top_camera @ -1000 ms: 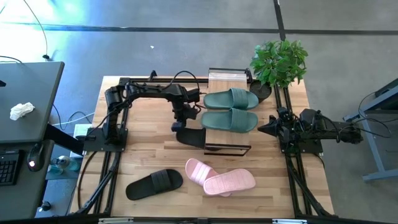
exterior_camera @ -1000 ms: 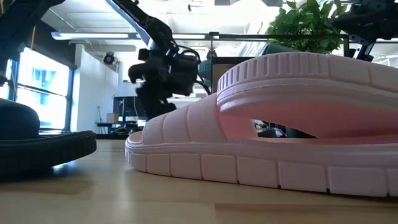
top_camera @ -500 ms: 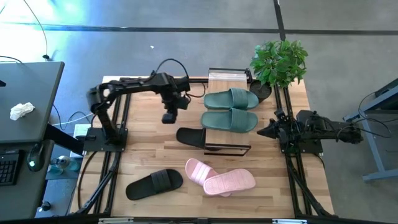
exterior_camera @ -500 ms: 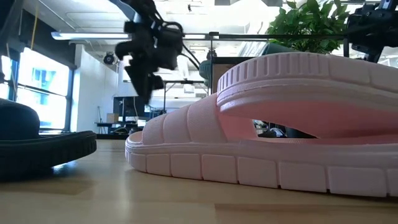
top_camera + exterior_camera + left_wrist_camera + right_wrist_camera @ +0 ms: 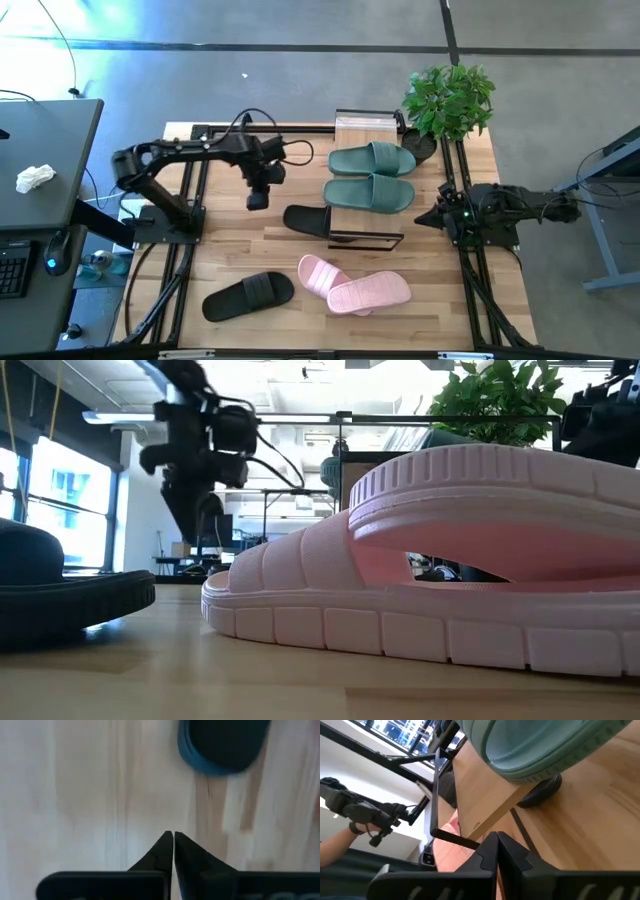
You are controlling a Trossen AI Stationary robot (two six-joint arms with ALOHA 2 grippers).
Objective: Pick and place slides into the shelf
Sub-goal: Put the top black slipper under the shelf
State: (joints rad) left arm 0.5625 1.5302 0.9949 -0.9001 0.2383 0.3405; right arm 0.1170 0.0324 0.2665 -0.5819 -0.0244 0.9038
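Two sage green slides (image 5: 371, 160) (image 5: 369, 193) lie side by side on the top board of the shelf (image 5: 366, 236). One black slide (image 5: 306, 218) lies with its front under that board and its heel sticking out on the table; the left wrist view shows that heel (image 5: 223, 745). The other black slide (image 5: 248, 295) and the pink pair (image 5: 355, 285) lie near the front edge. My left gripper (image 5: 257, 201) hangs shut above bare table, left of the shelf. My right gripper (image 5: 420, 215) waits shut at the shelf's right side.
A potted plant (image 5: 449, 100) stands at the far right corner behind the shelf. The wooden tabletop (image 5: 230, 240) lies bare between the left arm's base and the shelf. In the right wrist view a person's bare hand (image 5: 357, 812) shows beyond the table.
My left gripper has drawn away from the black slide's heel at the shelf, going toward the table's left edge and rising a little, and its fingers have come together. The black slide has stayed where it lay.
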